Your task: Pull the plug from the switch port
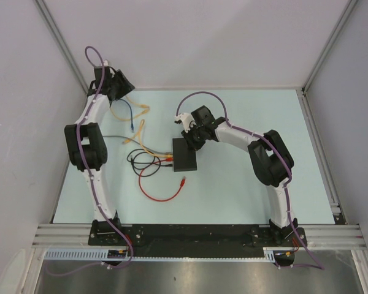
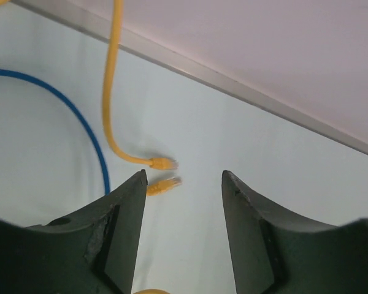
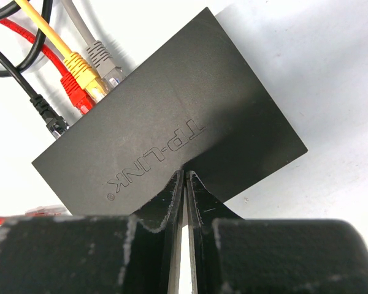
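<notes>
The switch box [image 1: 185, 155] is a flat matte-black rectangle mid-table. In the right wrist view it [image 3: 172, 116] reads TP-LINK. Four plugs sit in the ports on its left edge: grey plug [image 3: 104, 61], yellow plug [image 3: 83, 68], red plug [image 3: 80, 99] and black plug [image 3: 49, 117]. My right gripper [image 3: 185, 174] is shut and empty, its tips resting on the box top near the far edge [image 1: 193, 138]. My left gripper [image 1: 124, 87] is open and empty at the back left, far from the box, and hovers [image 2: 184, 175] over loose cable ends.
Loose yellow plugs [image 2: 164, 163] and a blue cable [image 2: 80, 116] lie under the left gripper. The red cable's loose end curls in front of the box, and black cable loops [image 1: 141, 160] lie left of it. Walls enclose the table on three sides.
</notes>
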Tool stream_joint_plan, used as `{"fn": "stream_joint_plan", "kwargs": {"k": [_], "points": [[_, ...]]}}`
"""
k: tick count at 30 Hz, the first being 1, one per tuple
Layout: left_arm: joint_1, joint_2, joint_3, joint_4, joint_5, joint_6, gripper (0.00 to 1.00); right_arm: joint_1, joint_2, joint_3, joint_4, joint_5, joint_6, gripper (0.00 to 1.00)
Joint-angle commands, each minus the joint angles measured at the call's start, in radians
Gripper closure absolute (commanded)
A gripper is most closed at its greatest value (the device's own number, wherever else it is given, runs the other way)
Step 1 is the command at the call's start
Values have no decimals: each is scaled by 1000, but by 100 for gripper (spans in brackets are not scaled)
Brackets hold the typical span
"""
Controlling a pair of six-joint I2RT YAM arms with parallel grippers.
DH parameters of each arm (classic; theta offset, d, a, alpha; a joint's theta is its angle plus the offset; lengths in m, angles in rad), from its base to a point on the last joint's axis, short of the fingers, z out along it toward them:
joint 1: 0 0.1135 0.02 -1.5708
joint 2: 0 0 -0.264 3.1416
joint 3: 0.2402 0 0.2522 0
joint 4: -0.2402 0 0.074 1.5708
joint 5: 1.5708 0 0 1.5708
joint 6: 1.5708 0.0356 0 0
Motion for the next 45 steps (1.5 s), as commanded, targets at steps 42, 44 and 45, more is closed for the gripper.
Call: {"fn": "stream_joint_plan", "kwargs": {"k": [42,44,45], "points": [[-204,-285,-691,122,419,-42,34,23,134,225,-127,-172,35,28],[-204,-303,-697,116,399,-42,34,39,136,248,-126,-146,23,28],[-202,-311,-694,107,372,-32,34,40,134,251,-124,-108,18,28]]}}
